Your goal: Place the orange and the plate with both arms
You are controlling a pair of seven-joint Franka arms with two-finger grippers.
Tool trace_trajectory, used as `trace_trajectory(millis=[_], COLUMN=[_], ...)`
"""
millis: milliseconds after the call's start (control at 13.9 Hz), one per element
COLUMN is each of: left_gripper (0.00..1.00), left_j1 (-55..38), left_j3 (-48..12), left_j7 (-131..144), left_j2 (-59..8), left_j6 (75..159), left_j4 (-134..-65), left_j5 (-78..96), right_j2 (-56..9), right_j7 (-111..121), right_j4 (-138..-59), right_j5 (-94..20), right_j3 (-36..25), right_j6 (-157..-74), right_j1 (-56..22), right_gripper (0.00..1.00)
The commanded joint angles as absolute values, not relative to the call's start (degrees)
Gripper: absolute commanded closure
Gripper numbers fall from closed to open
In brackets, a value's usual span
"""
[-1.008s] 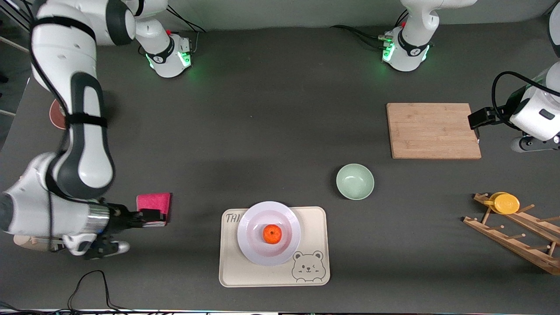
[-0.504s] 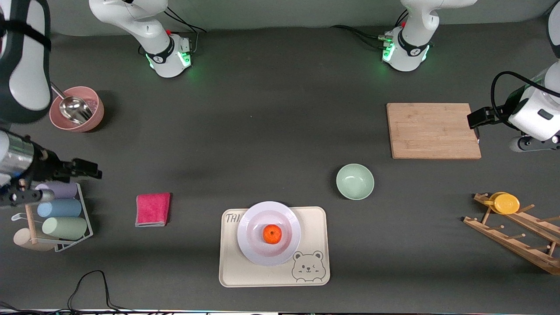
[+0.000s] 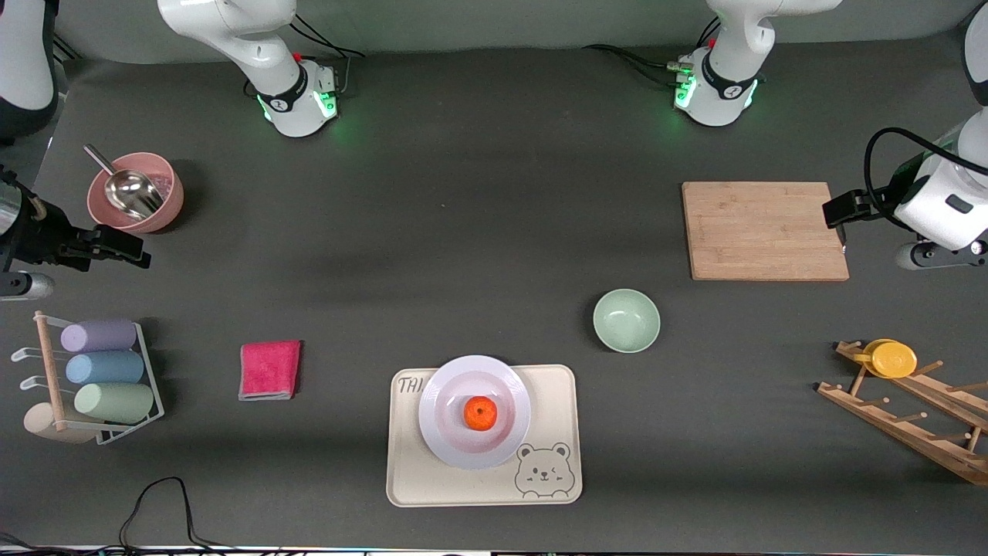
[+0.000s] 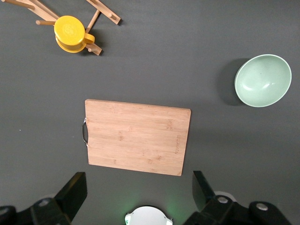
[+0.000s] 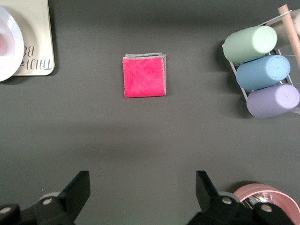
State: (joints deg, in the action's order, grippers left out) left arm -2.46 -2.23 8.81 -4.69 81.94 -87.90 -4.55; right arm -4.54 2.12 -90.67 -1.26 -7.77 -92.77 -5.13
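1. Sitting at the centre of the plate, the orange touches nothing else; no gripper is near it.
2. That plate rests on the tray, overlapping the tray's edge at its 12 o'clock, with the printed bear at the plate's 4 o'clock. The tray lies in the part of the table nearest the front camera, about midway between the two arms' ends. A slice of plate and tray shows in the right wrist view.
3. At the plate's 2 o'clock, apart from the tray, stands the green bowl, empty and upright.
4. At the plate's 9 o'clock lies the pink cloth, folded flat.
5. Farther toward the right arm's end, a wire rack holds four cylinders lying on their sides: lilac, blue, pale green and beige.
6. A pink bowl with a metal scoop in it stands farther from the front camera than the rack.
7. The right gripper hangs over bare table between that bowl and the rack, fingers apart, holding nothing.
8. The board lies at the green bowl's 2 o'clock.
9. The left gripper hangs over the board's edge toward the left arm's end, fingers wide apart and empty.
10. A wooden peg rack with a yellow cup on it lies nearer the front camera than the board.
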Motion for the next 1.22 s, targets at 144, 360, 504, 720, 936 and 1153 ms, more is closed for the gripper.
trace_trajectory(millis=[144,360,504,720,936,1153], left_gripper=[0.0,0.0,0.0,0.0,0.0,0.0], left_j1=[-2.9,-2.4,-2.2,-2.2,-2.2,-2.1], left_j3=[-1.8,-1.7,-1.4,-1.3,-1.3,-1.2], left_j7=[9.8,10.4,11.4,11.3,11.3,10.7], left_j2=[-5.2,-4.5,-4.4,-4.4,-4.2,-4.1], left_j6=[81.1,81.7,82.0,82.5,83.4,83.6], left_j4=[-86.7,-86.7,-86.3,-85.3,-84.3,-84.3], left_j5=[-5.4,-5.4,-4.4,-2.6,-2.2,-2.2], right_j2=[-3.1,-3.2,-3.2,-3.2,-3.3,-3.3], right_j7=[-1.2,0.7,1.2,1.1,0.9,0.9], right_j4=[-91.8,-91.9,-91.9,-91.9,-91.9,-91.8], right_j5=[1.0,-0.1,-0.1,0.1,0.1,0.5], right_j3=[-6.8,-7.4,-7.4,-7.4,-7.4,-7.3], right_j6=[-91.2,-91.7,-91.6,-91.5,-91.5,-91.4], right_j1=[-5.2,-5.1,-5.1,-5.0,-5.1,-5.1], right_gripper=[0.0,0.0,0.0,0.0,0.0,0.0])
